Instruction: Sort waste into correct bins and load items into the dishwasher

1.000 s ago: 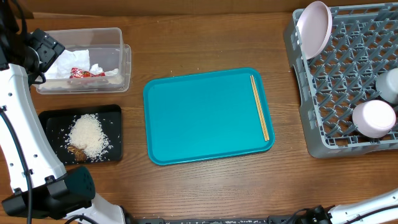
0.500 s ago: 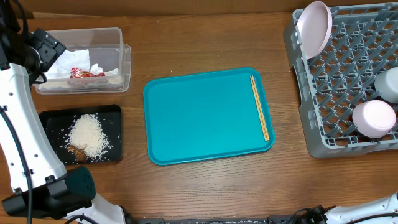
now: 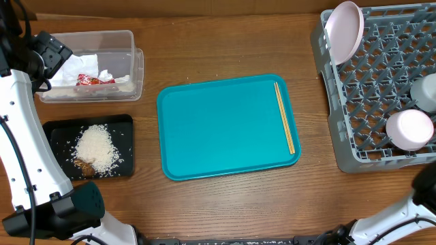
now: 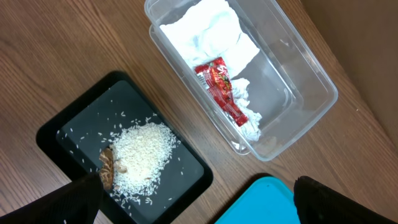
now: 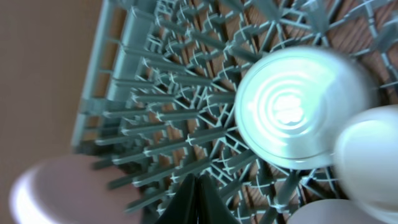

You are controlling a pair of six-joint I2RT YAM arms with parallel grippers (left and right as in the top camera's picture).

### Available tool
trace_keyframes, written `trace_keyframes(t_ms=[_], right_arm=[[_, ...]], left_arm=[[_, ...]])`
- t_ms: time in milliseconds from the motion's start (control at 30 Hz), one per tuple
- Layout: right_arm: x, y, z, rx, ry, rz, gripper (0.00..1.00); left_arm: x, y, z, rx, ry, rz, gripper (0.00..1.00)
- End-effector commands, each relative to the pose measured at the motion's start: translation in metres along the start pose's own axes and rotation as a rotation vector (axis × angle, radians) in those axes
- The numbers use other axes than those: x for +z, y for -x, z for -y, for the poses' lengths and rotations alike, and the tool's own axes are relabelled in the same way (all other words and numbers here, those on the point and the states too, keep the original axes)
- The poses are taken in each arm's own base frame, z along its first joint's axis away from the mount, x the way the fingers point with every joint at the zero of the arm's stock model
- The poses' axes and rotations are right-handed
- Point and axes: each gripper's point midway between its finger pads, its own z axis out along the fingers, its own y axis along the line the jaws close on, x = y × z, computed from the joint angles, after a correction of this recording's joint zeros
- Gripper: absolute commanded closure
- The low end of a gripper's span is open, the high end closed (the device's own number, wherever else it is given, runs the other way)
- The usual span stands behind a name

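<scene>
The grey dish rack [image 3: 368, 88] stands at the right. It holds an upright pale plate [image 3: 343, 30], an upturned pale bowl [image 3: 409, 129] and a white cup [image 3: 428, 92]. Wooden chopsticks [image 3: 284, 116] lie along the right side of the teal tray [image 3: 218, 129]. The clear tub [image 3: 133, 68] holds white napkins [image 4: 211, 31] and a red wrapper [image 4: 221, 87]. The black tray [image 3: 54, 129] holds rice [image 4: 146, 152] and a brown scrap [image 4: 107, 165]. My left gripper [image 4: 199, 199] is open and empty, high above the two bins. My right gripper [image 5: 198, 199] is shut and empty above the rack [image 5: 161, 112], near an upturned bowl [image 5: 292, 106].
The teal tray lies in the middle of the wooden table, between the bins and the rack. The left arm [image 3: 20, 136] runs down the left edge. The right arm [image 3: 422, 197] rises at the bottom right corner, in front of the rack.
The right arm has risen a little further into the overhead view at the bottom right. Nothing else has moved.
</scene>
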Motion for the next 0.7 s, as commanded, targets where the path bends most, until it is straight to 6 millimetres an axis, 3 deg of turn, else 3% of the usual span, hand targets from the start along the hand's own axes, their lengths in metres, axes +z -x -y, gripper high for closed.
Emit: trace_keyframes(t_ms=[0,200,433,667], right_arm=[[0.002,0.010,0.021,-0.059,-0.259,0.134,0.96],[0.001,0.010,0.035,-0.076,-0.416,0.188,0.96],[-0.001,0.014,0.050,-0.043,-0.445,0.193,0.96],[0.015,0.007,0.062,-0.041,-0.472,0.151,0.96]], left_arm=[[0.004,0.000,0.001,0.026,0.011,0.001,0.00],[0.004,0.000,0.001,0.025,0.011,0.001,0.00],[0.004,0.000,0.002,0.026,0.011,0.001,0.00],[0.004,0.000,0.001,0.026,0.011,0.001,0.00]])
